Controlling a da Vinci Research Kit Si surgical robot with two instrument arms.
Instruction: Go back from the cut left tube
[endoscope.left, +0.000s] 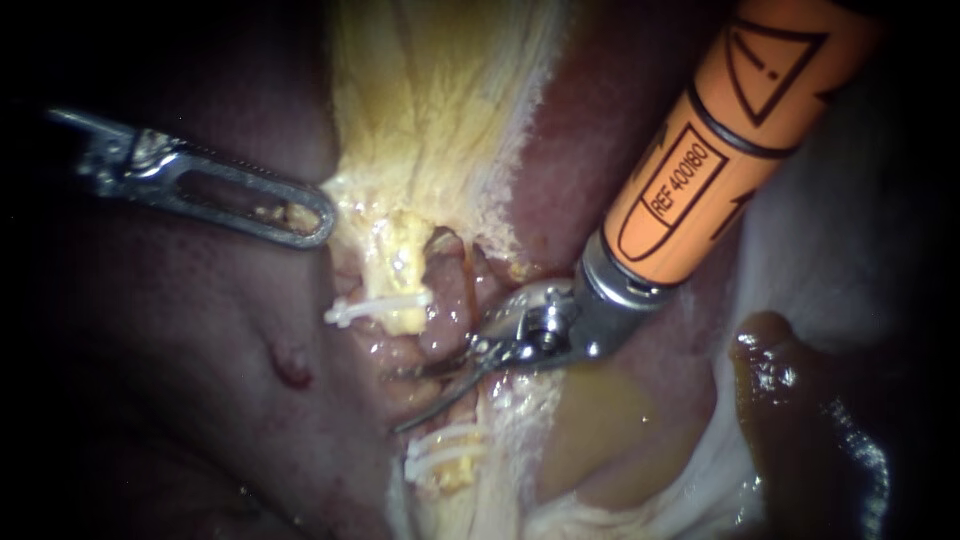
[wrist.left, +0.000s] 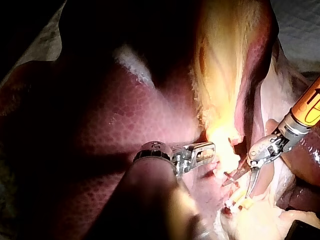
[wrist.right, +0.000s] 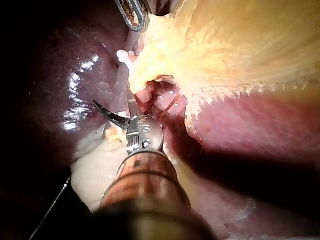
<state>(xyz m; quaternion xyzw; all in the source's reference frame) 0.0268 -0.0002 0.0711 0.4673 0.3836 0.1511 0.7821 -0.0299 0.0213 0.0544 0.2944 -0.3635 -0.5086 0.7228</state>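
Two blades of right instrument (endoscope.left: 412, 398) apart, left instrument (endoscope.left: 305, 215) apparently clamping yellow tissue (endoscope.left: 420, 110), second jaw hidden

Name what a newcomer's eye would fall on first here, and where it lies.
My right instrument, orange-shafted, fills the endoscope view's upper right; its tool is a pair of curved blades, open, beside the cut left tube. One white clip crosses the tube's upper stump, and two more clips sit on the lower stump.
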